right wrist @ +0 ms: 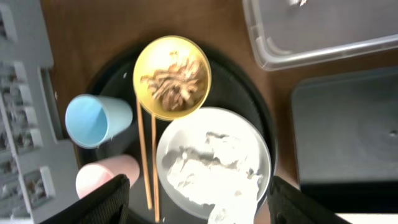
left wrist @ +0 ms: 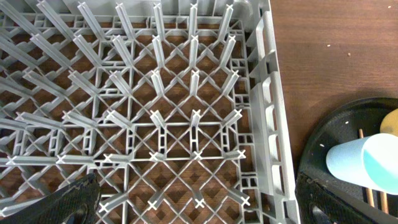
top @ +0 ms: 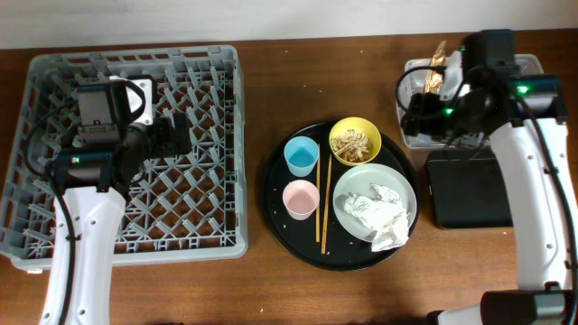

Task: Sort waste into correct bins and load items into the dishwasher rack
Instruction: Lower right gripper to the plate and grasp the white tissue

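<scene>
- On the plate (top: 375,173), right side of the round tray (top: 280,181): crumpled tissue (top: 379,215).
- Light, soft, squashy; we'd pinch a raised fold near its middle.
- Jaws spread wide, nothing held: right gripper (right wrist: 198,196), left gripper (left wrist: 196,208).

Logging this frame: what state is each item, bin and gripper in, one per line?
dishwasher rack, empty
blue cup, upright, empty
pink cup, upright, empty
yellow bowl, holds food scraps
plate, holds crumpled tissue
chopsticks, lying on round tray
clear tub, holds wrapper strip
black tray, empty
left gripper, open
right gripper, open
</scene>
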Action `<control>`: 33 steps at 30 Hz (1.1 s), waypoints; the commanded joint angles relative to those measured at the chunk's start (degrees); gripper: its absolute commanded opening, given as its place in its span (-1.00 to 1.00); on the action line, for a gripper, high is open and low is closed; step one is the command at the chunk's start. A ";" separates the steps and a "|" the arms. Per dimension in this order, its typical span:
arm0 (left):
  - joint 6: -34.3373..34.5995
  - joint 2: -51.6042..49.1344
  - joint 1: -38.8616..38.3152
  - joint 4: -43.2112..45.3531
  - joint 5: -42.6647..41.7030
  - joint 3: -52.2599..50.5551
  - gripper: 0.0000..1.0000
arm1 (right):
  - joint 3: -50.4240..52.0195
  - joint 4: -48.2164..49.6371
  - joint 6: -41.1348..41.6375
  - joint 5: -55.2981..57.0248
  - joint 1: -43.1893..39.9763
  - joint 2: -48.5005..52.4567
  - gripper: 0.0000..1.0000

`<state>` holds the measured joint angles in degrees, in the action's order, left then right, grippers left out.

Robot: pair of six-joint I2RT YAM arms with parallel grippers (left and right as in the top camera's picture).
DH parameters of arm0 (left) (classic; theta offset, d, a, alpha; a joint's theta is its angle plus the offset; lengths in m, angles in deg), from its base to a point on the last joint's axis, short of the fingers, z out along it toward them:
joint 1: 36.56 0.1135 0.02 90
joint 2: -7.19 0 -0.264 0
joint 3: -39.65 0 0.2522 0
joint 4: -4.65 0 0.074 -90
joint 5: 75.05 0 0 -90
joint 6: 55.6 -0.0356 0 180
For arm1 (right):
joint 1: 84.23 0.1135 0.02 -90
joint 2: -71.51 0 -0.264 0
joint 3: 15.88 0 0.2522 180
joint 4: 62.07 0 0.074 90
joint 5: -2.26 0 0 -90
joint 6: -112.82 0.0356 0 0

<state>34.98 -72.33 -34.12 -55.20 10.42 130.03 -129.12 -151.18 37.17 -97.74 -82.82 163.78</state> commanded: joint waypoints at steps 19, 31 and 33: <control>-0.87 -0.24 0.35 0.09 -0.63 1.16 0.99 | 22.88 7.82 1.18 1.64 8.76 0.46 0.23; -0.87 -0.24 0.35 0.09 -0.63 1.16 0.99 | 36.70 20.26 1.07 4.98 19.96 1.36 0.05; -0.87 -0.24 0.35 0.09 -0.63 1.16 0.99 | 36.70 20.24 0.90 7.32 21.29 2.67 0.10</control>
<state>34.98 -72.33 -34.12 -55.20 10.42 130.03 -92.93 -131.05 38.64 -94.35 -62.82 164.74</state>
